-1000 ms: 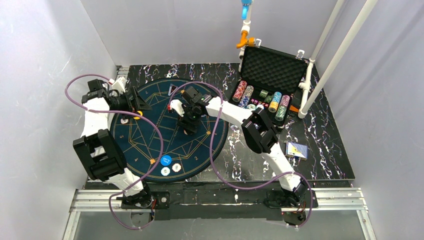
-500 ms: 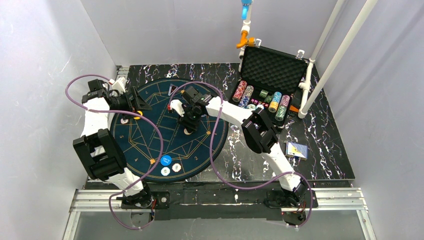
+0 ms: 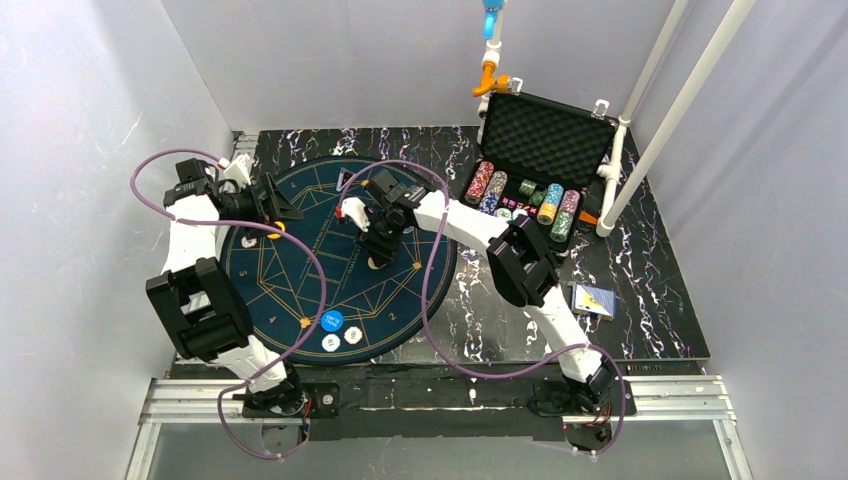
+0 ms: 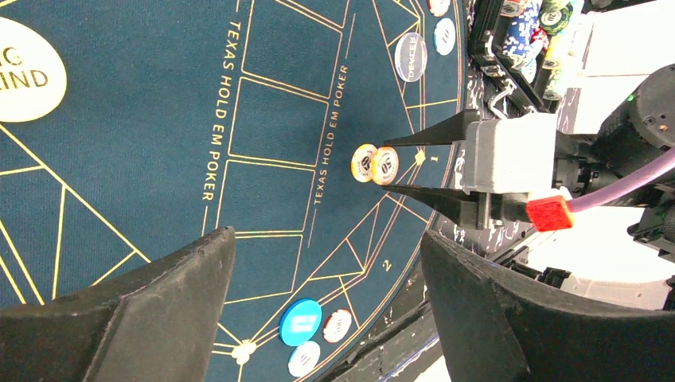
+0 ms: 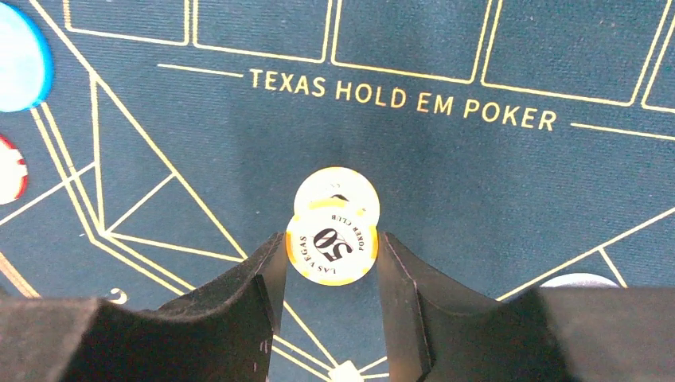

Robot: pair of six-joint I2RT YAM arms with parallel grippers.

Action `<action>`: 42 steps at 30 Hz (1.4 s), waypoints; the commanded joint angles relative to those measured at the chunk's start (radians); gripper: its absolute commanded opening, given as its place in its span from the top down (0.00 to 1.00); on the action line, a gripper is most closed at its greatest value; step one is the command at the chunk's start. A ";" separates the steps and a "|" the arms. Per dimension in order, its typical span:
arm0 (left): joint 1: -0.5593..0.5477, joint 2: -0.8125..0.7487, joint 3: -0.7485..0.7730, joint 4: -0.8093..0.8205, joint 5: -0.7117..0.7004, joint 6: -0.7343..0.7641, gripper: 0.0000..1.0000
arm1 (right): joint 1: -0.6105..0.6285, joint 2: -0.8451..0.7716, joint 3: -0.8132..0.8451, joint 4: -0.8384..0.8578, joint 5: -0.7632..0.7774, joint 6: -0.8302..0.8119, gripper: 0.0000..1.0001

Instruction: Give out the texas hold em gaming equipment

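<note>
The yellow chip [image 5: 333, 251], marked 50, sits a little toward 3 o'clock from the middle of the mat [image 3: 300, 285], just below the gold poker lettering. It overlaps a pale chip [image 5: 336, 191] lying flat at its 12 o'clock side. My right end effector [image 5: 330, 239] is clenched on the yellow chip, one finger pressing its rim at 9 o'clock and the other at 3 o'clock. I take it by the rim, I judge, because a thin disc gives nothing else to hold. Whether it is clear of the felt or resting on the pale chip, I cannot tell.

My left end effector [image 4: 326, 235] hangs released and holding nothing near the mat's 10 o'clock edge, out of the right arm's way.

A blue button [image 3: 331, 320] with two small white chips beside it lies near the mat's 6 o'clock edge, probably one seat's share set out. At 2 o'clock the case [image 3: 545, 135] stands open on the tabletop [image 3: 650, 310] with chip stacks [image 3: 553, 205] in rows. The cards [image 3: 593, 298] lie off the mat toward 4 o'clock.
</note>
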 commanded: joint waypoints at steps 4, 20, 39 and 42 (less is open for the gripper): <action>0.007 -0.006 0.014 -0.008 0.034 -0.001 0.15 | -0.037 -0.077 0.015 -0.063 -0.147 0.034 0.73; 0.007 -0.006 0.009 -0.012 0.037 0.005 0.15 | -0.035 -0.153 -0.171 0.046 0.024 0.037 0.58; 0.007 -0.005 0.010 -0.014 0.035 0.011 0.15 | -0.025 -0.319 -0.399 0.074 0.002 0.043 0.47; 0.007 -0.005 0.011 -0.014 0.035 0.010 0.15 | -0.022 -0.334 -0.406 0.103 0.018 0.083 0.30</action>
